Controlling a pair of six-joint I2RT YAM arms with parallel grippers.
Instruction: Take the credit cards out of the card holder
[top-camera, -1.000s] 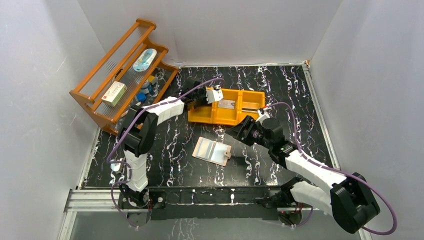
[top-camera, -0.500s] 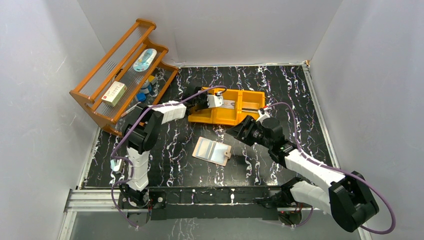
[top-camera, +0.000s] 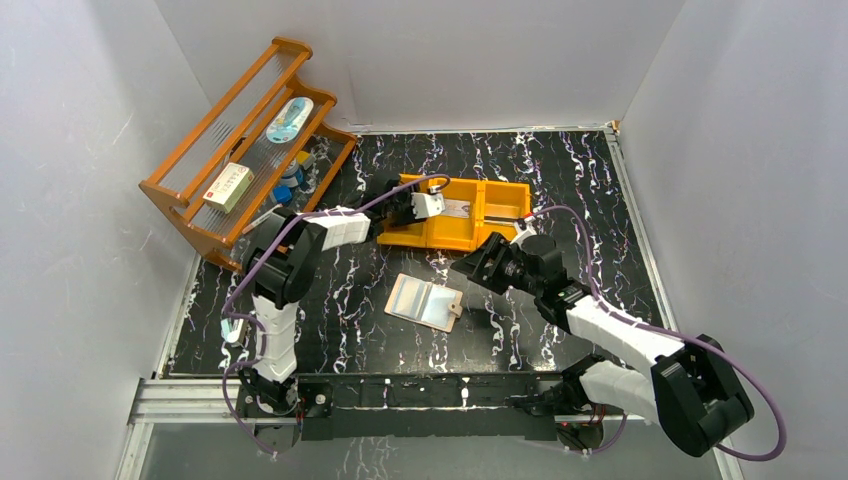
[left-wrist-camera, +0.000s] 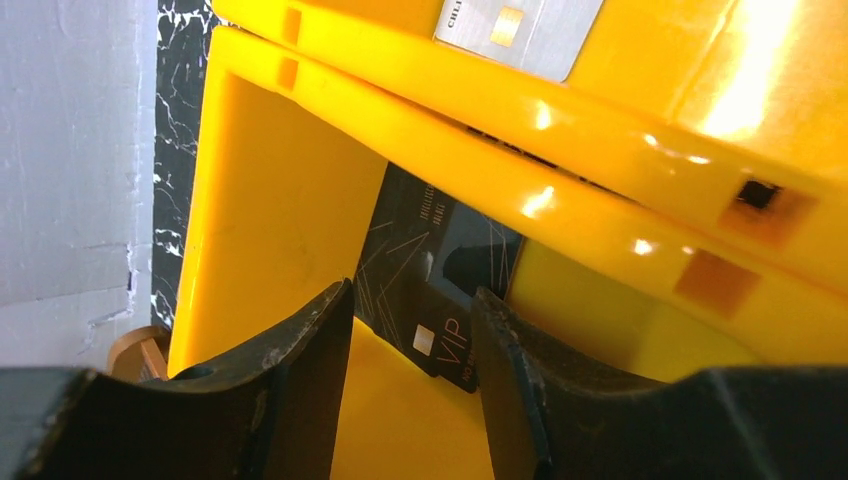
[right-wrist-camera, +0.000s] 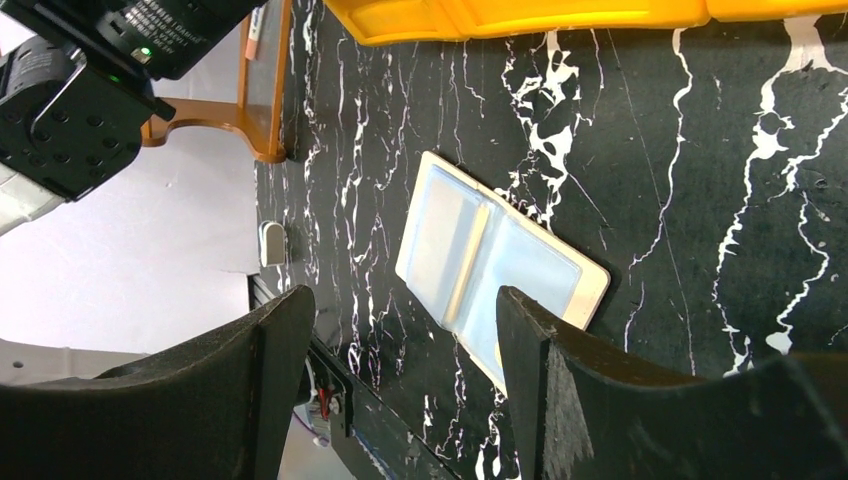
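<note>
Holder (top-camera: 427, 302) lies open on the table (top-camera: 580, 170), just near of the tray (top-camera: 505, 187). Right gripper (right-wrist-camera: 402, 295) hovers above it, fingers spread. Left gripper (left-wrist-camera: 412, 295), fingers parted, straddles a black card (left-wrist-camera: 425, 265) in the tray's left compartment.

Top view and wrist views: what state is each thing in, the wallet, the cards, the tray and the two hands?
Card holder: lying open and flat on the table, sleeves look empty.
Black card: inside the tray's end compartment, not clamped.
Silver card: lying in the next compartment.
Orange tray: upright, holding cards.
Left hand: open, fingers either side of the black card.
Right hand: open, empty, above the card holder.
</note>
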